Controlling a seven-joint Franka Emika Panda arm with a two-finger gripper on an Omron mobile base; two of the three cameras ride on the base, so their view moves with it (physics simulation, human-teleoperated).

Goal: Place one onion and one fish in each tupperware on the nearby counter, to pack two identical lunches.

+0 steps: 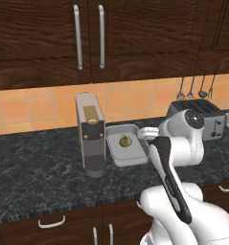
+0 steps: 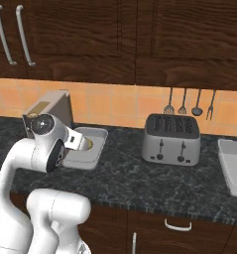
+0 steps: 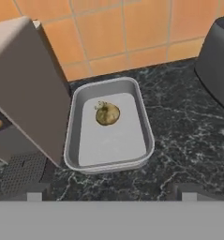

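Fingertips [image 3: 34, 197] of the gripper [image 3: 111, 197] rise at the bottom of the hand view, set wide apart with nothing between them, above bare marbled stone.

Left to right on the counter [image 1: 34, 177]:

1. Coffee machine [image 1: 91, 134]: a tall grey box with rounded edges, a gold panel on top and a dark base. It stands just beside the left wall of the first tupperware.
2. Tupperware [image 3: 108, 126]: a shallow grey rectangular tray with rounded corners and a smooth, pale floor. Its long axis runs from the counter's front edge toward the orange tiled wall. One onion [image 3: 107, 113], round and yellow-brown, lies in the rear half; its stem end appears to point toward the wall, though the detail is small. The front half of the floor is open.
3. Toaster [image 2: 171, 139]: a silver four-slot body, apart from the tray, with clear stone between them.
4. Second tupperware [image 2: 231, 168]: at the far right, cut by the frame edge, holding a brownish item that cannot be identified.
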